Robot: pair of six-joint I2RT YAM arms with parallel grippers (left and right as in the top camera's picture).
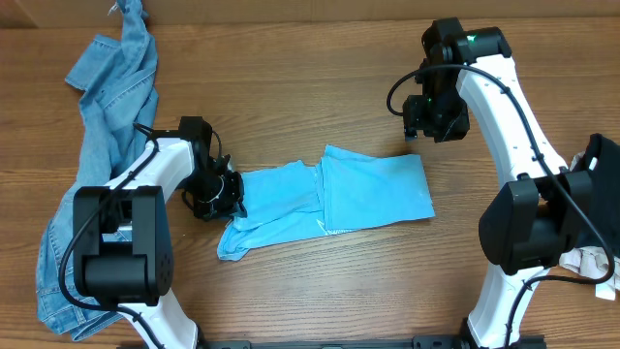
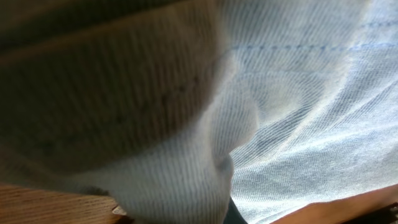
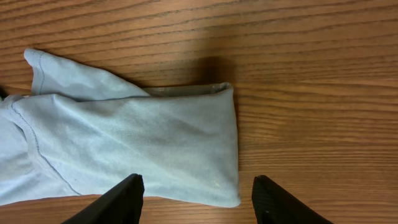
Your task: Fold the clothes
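The light sky-blue T-shirt [image 1: 373, 189] lies folded into a long strip at the table's middle, its lettering hidden. My left gripper [image 1: 225, 197] is down at the strip's left end. In the left wrist view the pale blue fabric [image 2: 311, 124] bunches right against the camera and hides the jaws, which look shut on it. My right gripper [image 1: 426, 124] hangs open and empty above the table, just beyond the shirt's far right corner. In the right wrist view its two fingers [image 3: 199, 198] straddle the shirt's right edge [image 3: 143, 143] without touching it.
Denim jeans [image 1: 107, 126] lie crumpled along the table's left side, from the far edge toward the front, under the left arm. A white crumpled item [image 1: 591, 262] and a dark one [image 1: 605, 165] sit at the right edge. Bare wood [image 1: 320, 87] lies beyond the shirt.
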